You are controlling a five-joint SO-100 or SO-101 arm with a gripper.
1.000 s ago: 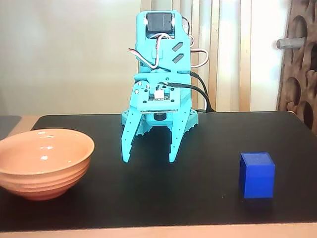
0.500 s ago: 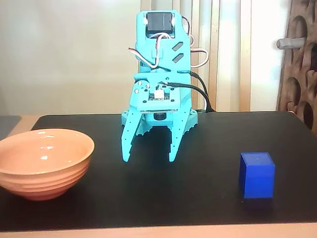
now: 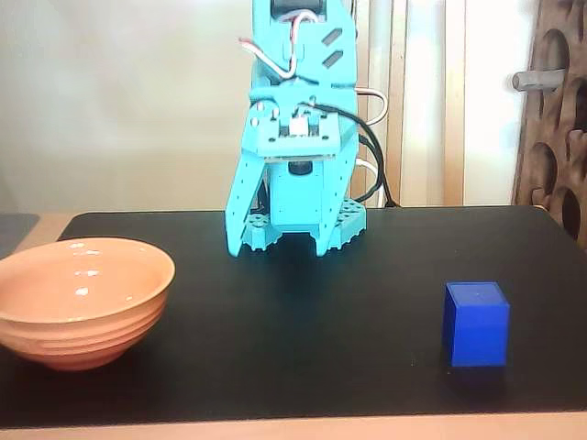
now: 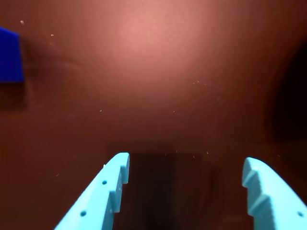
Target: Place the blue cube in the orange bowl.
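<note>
Nearest the fixed camera, the blue cube (image 3: 476, 324) sits on the black mat (image 3: 303, 348) at about four o'clock from the mat's middle, with the orange bowl (image 3: 81, 300) far across at about eight o'clock, cut slightly by the left edge of the picture. Between and behind them, at twelve o'clock, the turquoise gripper (image 3: 279, 246) hangs tips-down just above or on the mat, well apart from both.

Its jaws are spread wide and hold nothing; the wrist view shows bare surface between the two toothed fingers (image 4: 108, 191), and the cube (image 4: 10, 55) is only a sliver at nine to ten o'clock, clipped by that picture's left edge.

The step in hand looks like the reach, so nothing of the task is done yet. To do it well, I would judge the arm should first swing until the cube sits centred between the fingers in the wrist view, then lower with the jaws kept wide, square to two opposite faces rather than across a corner. Closing too high or off-centre could nudge the cube away or let it twist out.

The cube is deep blue, sharp-edged and matte, with faint specks on its top face. It appears rigid, and small enough to fit the open jaws. It stands flat, one face toward the camera
</note>
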